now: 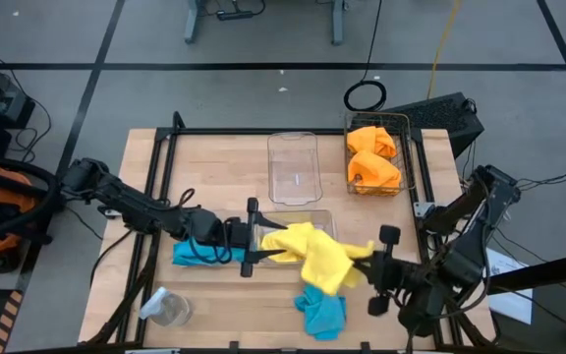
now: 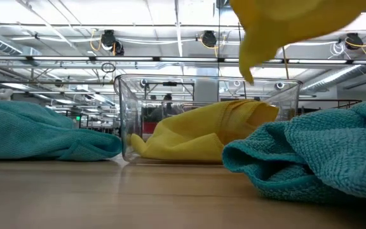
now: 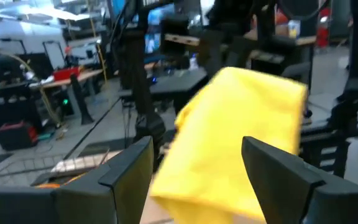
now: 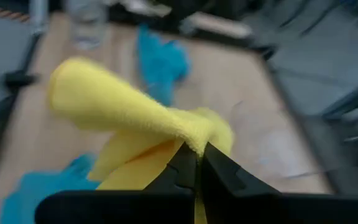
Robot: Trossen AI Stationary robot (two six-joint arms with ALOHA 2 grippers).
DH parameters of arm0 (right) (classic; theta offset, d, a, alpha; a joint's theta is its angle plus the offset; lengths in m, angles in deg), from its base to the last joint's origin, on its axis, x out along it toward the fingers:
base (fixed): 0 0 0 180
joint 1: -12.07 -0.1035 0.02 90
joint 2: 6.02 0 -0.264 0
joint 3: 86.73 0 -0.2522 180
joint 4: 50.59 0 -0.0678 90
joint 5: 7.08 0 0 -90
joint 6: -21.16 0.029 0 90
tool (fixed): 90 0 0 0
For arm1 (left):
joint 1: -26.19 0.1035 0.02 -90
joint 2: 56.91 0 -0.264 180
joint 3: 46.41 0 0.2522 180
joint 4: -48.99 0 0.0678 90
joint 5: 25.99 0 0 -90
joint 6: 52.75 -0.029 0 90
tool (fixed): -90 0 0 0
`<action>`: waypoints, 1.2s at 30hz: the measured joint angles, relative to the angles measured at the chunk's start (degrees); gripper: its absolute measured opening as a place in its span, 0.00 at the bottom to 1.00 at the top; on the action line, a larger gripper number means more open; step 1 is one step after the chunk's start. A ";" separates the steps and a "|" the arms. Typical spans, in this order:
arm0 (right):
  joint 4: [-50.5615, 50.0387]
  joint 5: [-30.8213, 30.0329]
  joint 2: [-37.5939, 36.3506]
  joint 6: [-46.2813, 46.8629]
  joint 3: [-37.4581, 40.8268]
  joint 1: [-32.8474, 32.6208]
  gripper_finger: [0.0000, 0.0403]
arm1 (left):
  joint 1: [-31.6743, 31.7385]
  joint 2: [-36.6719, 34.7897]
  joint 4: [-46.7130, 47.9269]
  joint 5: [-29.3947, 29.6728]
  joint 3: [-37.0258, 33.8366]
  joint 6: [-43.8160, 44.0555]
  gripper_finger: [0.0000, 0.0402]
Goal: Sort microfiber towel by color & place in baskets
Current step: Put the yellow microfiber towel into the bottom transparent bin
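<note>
Two dark jointed arms [image 1: 136, 205] — matte black.

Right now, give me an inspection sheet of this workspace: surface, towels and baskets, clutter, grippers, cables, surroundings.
Surface: wooden table with a dark frame.
Towels: two orange ones in the wire basket; one yellow towel in the near clear bin; a second yellow towel lifted; one blue towel under the left arm, another blue one near the front edge.
Baskets: far clear bin holds nothing.
Clutter: small clear jar at the front left.
Grippers: right gripper pinches the lifted yellow towel; left gripper open by the near bin.
Cables: black loop and yellow line on the floor.
Surroundings: workshop; no people seen.
</note>
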State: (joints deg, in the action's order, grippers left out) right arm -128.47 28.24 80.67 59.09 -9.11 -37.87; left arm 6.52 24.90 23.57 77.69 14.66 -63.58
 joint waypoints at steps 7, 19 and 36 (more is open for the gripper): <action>7.25 -14.50 0.53 -15.99 -0.06 2.95 0.00 | 0.04 -0.02 -1.00 -0.03 0.02 -0.07 0.62; 35.42 5.43 5.22 -67.79 -0.08 9.34 0.00 | -0.57 -0.01 -5.53 -3.90 0.00 -4.78 0.62; 39.80 5.86 6.83 -82.26 -0.08 14.71 0.00 | 1.42 3.65 -3.02 -1.17 0.00 -2.82 0.62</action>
State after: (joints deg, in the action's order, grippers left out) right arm -88.67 34.10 87.50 -23.17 -9.20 -23.16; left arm 7.94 28.55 20.56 76.52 14.66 -66.40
